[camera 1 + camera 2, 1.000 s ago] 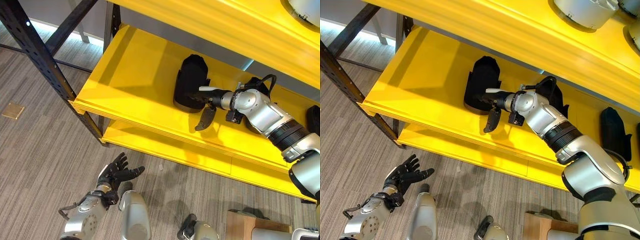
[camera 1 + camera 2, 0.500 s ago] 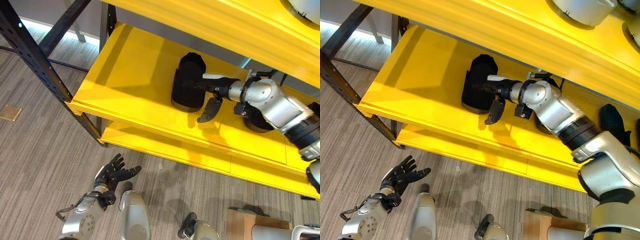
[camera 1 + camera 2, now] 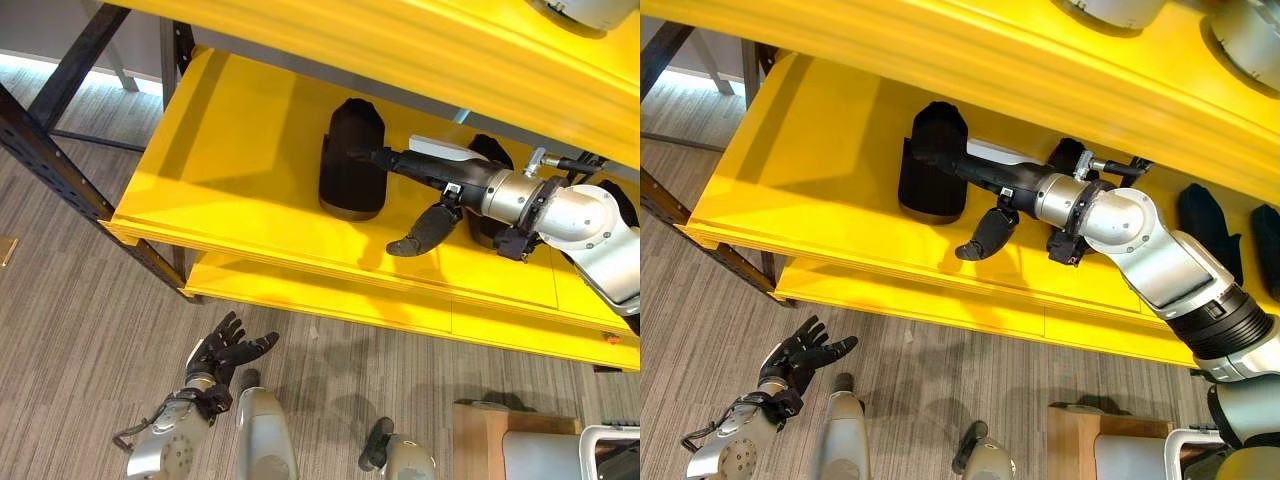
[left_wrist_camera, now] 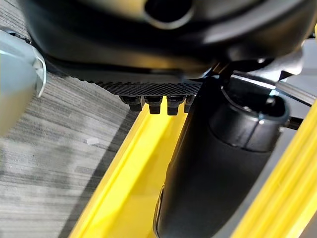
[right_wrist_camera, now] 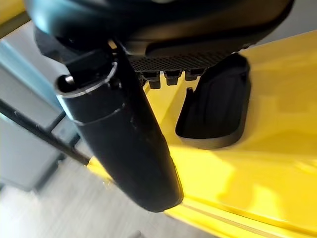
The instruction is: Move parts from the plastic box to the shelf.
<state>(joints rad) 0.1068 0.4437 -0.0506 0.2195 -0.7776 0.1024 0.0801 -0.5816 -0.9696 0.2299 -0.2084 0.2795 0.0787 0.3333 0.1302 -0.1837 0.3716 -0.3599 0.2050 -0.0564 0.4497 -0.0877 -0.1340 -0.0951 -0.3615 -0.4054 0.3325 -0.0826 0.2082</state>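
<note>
Presently, as seen from the floor, left to right:

Floor (image 3: 70,330): grey striped carpet in front of the rack.

Left hand (image 3: 226,349): low over the carpet, palm facing inward, fingers spread and relaxed, holding nothing.

Shelf (image 3: 240,170): yellow deck on dark uprights, with a second yellow level above it.

Black part (image 3: 352,172): lies on the yellow deck, towards its left half, base flat on the surface.

Right hand (image 3: 985,178): reaches in under the upper level; straight fingers lie against the black part's upper right side, thumb hanging down and away from it, not curled round anything. From its own wrist camera the part sits just past the fingertips.

Second dark part (image 3: 488,210): on the same deck, behind the right wrist, largely hidden by the arm.

Further dark parts (image 3: 1206,222): at the right end of the deck, well apart from the first.

Upper level: pale round containers (image 3: 1248,36) stand on it.
</note>
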